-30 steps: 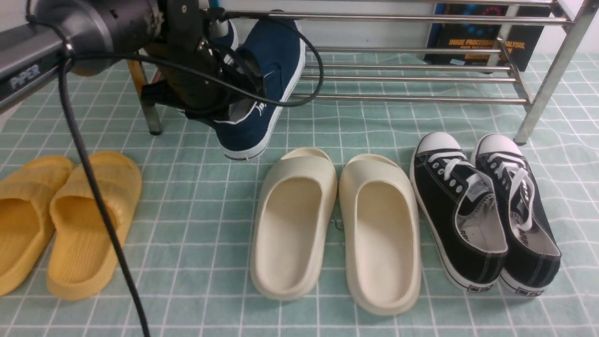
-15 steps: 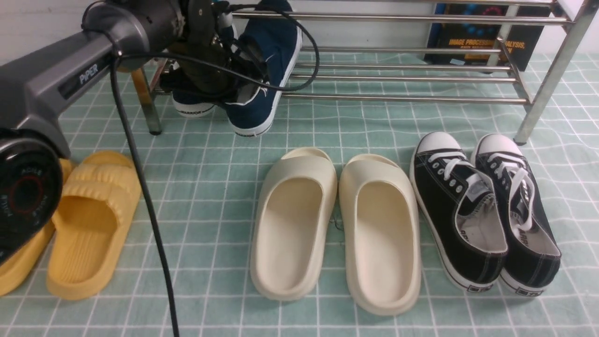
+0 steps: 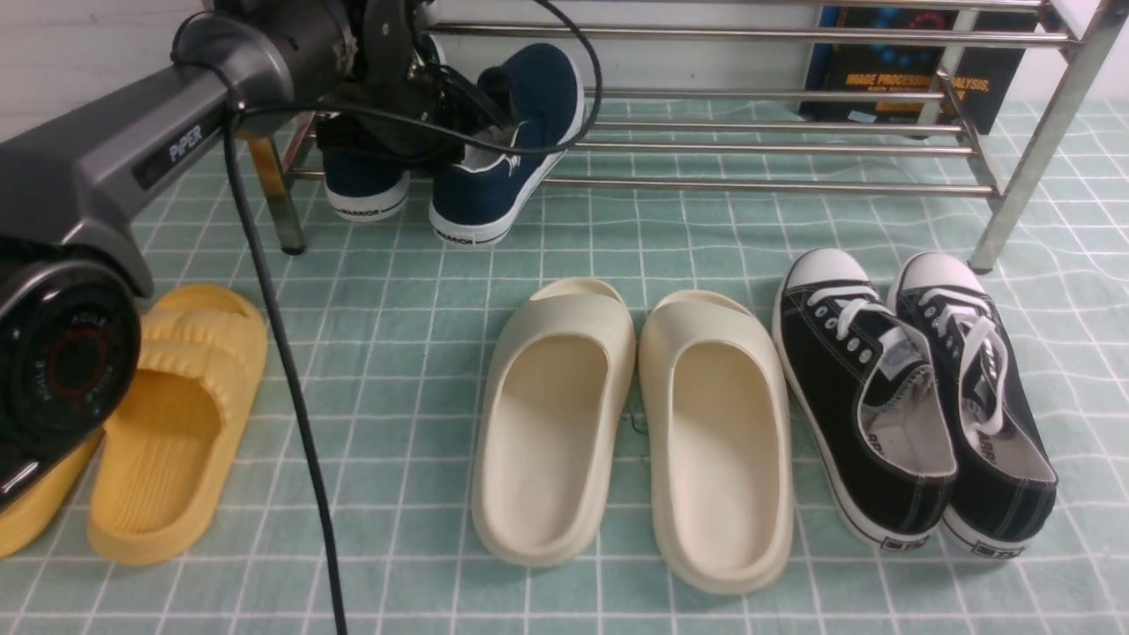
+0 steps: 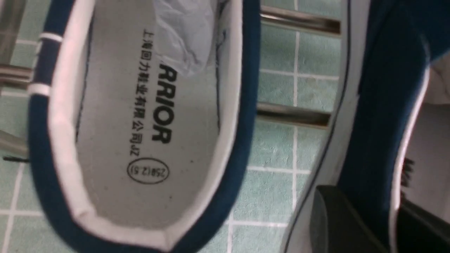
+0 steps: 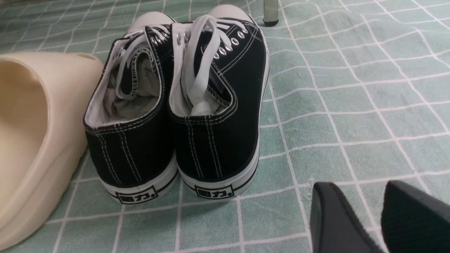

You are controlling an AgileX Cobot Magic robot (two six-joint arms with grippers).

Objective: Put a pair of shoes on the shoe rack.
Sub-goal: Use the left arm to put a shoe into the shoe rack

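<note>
The left pincer (image 4: 369,207) is opening around the side wall of one navy shoe (image 3: 520,115) at the left end of the shoe rack (image 3: 750,185), just beside its mate (image 3: 362,190). The just-released shoe's long axis runs front to back, toe raised rearward, heel overhanging the front bar. The right pincer (image 5: 365,196) hangs spread and empty, well apart.

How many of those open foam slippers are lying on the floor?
4. A cream slide and its cream twin lie mid-floor; a yellow slide at the left, a second yellow slide beside it mostly hidden behind the left arm.
</note>
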